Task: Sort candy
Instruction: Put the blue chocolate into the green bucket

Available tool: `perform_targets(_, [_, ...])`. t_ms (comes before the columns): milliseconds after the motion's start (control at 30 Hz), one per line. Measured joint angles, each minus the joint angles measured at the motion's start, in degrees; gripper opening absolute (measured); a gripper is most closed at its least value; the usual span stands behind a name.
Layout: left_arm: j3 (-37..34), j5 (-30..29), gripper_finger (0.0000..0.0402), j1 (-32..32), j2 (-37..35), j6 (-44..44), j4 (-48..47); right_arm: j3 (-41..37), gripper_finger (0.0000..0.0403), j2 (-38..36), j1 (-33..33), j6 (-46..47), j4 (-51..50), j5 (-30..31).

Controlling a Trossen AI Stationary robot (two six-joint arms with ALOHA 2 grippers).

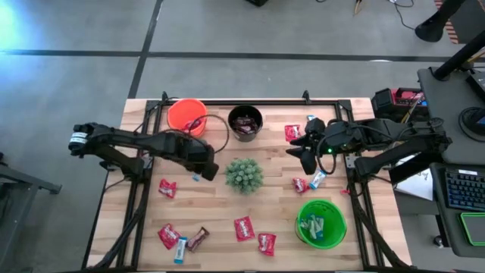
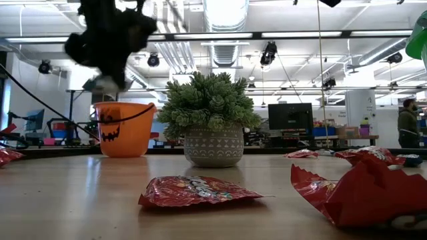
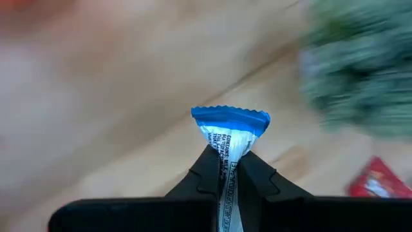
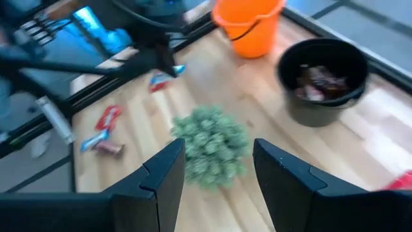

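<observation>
Left gripper is clamped on a blue-and-white candy, held above the counter between the orange bucket and the plant. Dark brown candies fill the black bucket. Right gripper, fingers apart, hovers above the table beyond the green bucket, which holds light blue candies.

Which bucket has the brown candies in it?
The black bucket, at the table's far edge between the orange bucket and the right gripper. The green bucket holds light blue ones.
</observation>
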Motion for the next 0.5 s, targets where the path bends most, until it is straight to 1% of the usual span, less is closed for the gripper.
perform_targets(100, [3.9,-1.3,0.0001,0.1,0.0,6.0,0.1,0.0,0.0173,0.0,0.0,2.7,-0.6,4.5])
perform_targets(233, [8.2,-2.2,0.0001,0.1,0.0,11.3,0.3,0.0,0.0173,0.0,0.0,7.1,-0.6,13.5])
perform_targets(333, [10.9,-3.5,0.0001,0.1,0.0,14.7,0.5,0.0,0.0173,0.0,0.0,7.4,-0.6,20.1])
perform_targets(400, [12.5,-3.7,0.0001,0.1,0.0,17.5,1.2,0.0,0.0173,0.0,0.0,7.4,-0.9,22.8])
perform_targets(500, [14.1,-3.7,0.0001,0.1,0.0,22.3,3.1,0.0,0.0173,0.0,-0.2,7.4,-1.1,23.7])
